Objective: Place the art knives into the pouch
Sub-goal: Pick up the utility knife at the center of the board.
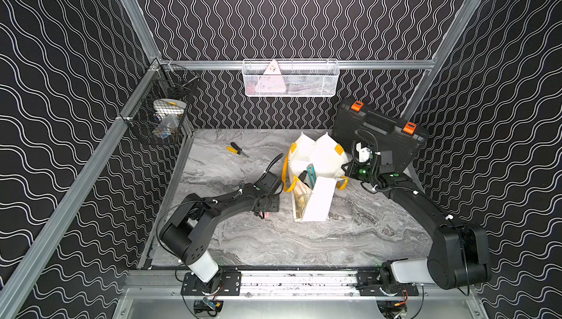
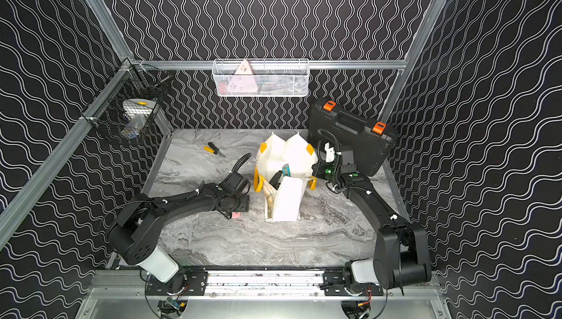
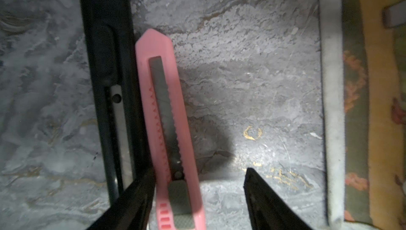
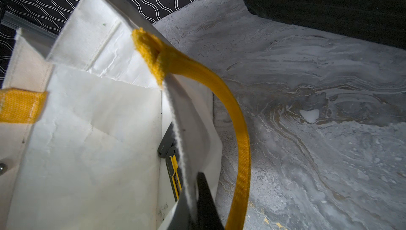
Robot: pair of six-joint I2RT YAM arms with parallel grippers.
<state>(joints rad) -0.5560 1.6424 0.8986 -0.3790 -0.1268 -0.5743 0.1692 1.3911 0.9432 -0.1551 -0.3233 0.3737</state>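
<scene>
Left of pouch [image 1: 317,203]: pink art knife [image 3: 169,130] beneath left gripper [image 3: 201,170], jaws apart; right gripper [image 4: 192,187] pinches pouch rim.

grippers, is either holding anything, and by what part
The right gripper is shut on the pouch at its upper rim, beside a yellow handle. The left gripper holds nothing: its fingers stand open around the pink art knife.
</scene>
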